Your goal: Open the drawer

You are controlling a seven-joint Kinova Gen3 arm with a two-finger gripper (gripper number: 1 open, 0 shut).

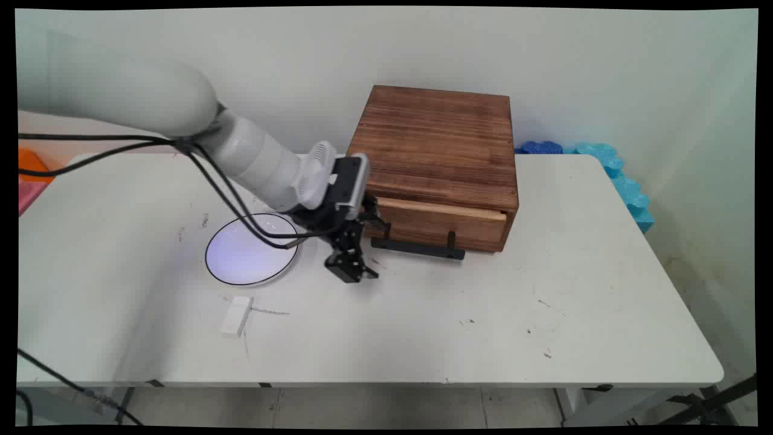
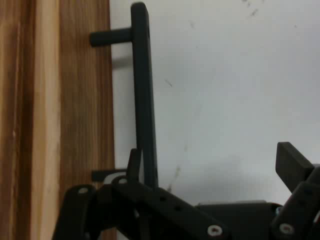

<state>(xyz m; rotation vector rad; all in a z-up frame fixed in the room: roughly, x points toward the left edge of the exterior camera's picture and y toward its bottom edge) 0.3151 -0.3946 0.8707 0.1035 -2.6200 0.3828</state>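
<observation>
Gripper (image 1: 352, 270) points down, spread, just beside drawer handle (image 1: 416, 248).

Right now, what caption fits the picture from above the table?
Robot gripper hangs open over the table by the wooden drawer box's black handle, plate alongside.

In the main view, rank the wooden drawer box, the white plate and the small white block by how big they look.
1. wooden drawer box, largest by far
2. white plate
3. small white block, smallest, though it lies nearest the camera
</observation>
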